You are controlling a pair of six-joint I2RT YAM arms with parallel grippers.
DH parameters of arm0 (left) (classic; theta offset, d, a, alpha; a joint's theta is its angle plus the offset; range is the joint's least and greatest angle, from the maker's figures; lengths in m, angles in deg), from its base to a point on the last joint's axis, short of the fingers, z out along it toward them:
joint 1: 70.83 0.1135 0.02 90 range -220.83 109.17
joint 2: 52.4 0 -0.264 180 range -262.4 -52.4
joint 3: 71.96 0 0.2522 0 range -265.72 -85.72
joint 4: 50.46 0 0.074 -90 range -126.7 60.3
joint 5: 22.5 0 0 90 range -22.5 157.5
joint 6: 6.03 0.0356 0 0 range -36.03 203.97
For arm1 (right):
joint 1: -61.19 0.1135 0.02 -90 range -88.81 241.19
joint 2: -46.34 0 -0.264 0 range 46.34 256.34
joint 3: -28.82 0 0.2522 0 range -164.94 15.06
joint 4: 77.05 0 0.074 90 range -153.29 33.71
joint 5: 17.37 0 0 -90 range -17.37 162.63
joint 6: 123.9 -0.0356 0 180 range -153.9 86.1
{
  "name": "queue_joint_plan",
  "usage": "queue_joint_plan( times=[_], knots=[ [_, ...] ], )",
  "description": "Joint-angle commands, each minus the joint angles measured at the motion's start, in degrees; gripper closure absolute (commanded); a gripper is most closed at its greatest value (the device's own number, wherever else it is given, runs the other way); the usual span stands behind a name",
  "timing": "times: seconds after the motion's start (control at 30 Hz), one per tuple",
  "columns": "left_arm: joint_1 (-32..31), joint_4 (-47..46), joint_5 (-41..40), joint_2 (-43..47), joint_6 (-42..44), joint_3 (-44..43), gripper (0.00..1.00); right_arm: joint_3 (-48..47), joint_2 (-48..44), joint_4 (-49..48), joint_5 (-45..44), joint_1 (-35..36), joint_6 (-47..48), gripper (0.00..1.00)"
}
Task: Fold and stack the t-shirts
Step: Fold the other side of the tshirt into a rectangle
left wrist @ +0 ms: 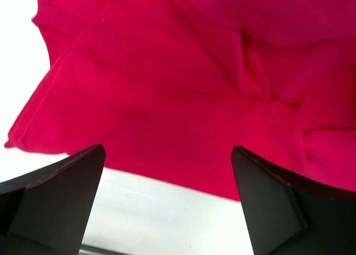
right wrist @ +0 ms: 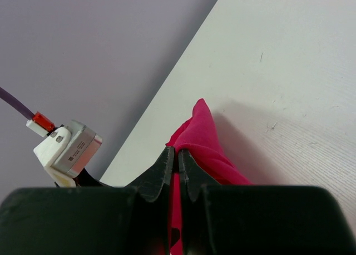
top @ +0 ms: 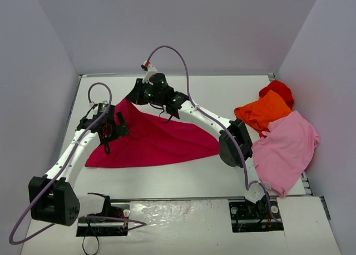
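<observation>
The right gripper (right wrist: 178, 158) is clamped on a raised corner of the crimson t-shirt (top: 161, 141), which lies spread across the left-centre of the table (top: 233, 94). The left gripper (left wrist: 168, 149) stands fully open over the shirt's left portion near a hemmed edge, apparently clear of the cloth, though neither view settles this. The orange t-shirt (top: 264, 111), light pink t-shirt (top: 286, 146) and bright red t-shirt (top: 278, 91) lie overlapping in a loose heap at the table's right edge, well apart from both grippers.
</observation>
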Motion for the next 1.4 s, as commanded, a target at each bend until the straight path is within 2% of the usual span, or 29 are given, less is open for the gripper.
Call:
queue_joint_plan(
  times=[0.0,0.13,0.33,0.57,0.87,1.1,1.2,1.27,1.3,1.33,1.37],
  knots=[
    [-1.49,-7.43,-4.17,-2.86,-0.35,-2.32,0.03,-1.14,-1.66,-5.27,1.06,-0.66,0.36,1.0],
    [-7.14,-13.76,-11.53,-6.15,2.36,-1.39,0.03,0.11,0.14,-7.47,6.53,-2.27,-5.17,1.0],
    [-13.52,-21.21,-19.64,-3.15,6.09,2.3,0.03,2.2,2.15,-10.25,11.99,-5.46,-12.25,1.0],
    [-13.9,-25.32,-22.81,-2.31,9.53,3.3,0.03,4.4,2.59,-11.03,13.59,-6.49,-14.28,1.0],
    [-15.03,-30.98,-29.28,-14.23,16.48,1.51,0.03,5.39,4.56,-13.89,16.9,-7.17,-18.37,1.0],
    [-18.59,-30.02,-33.8,-14.78,18.16,-1.11,0.03,5.51,11.46,-26.75,22.44,-9.93,-30.39,1.0],
    [-20.11,-30.59,-35.33,-13.77,19.29,-0.81,0.03,3.37,15.26,-30.13,23.27,-10.52,-31.53,0.99],
    [-21.35,-31.08,-35.98,-13.17,20.1,-0.64,0.03,0.35,17.47,-29.34,22.63,-10.73,-29.05,0.86],
    [-22.03,-31.48,-36.4,-12.85,20.52,-0.62,0.03,-1.14,18.41,-28.42,22.23,-10.82,-27.21,0.73],
    [-22.78,-32.05,-37.02,-12.51,21.15,-0.51,0.03,-2.12,19.05,-27.22,21.65,-11.05,-25.26,0.5],
    [-23.36,-32.64,-37.45,-12.18,21.76,-0.34,0.03,-2.13,19.04,-26.61,20.91,-11.28,-23.73,0.38]
  ],
)
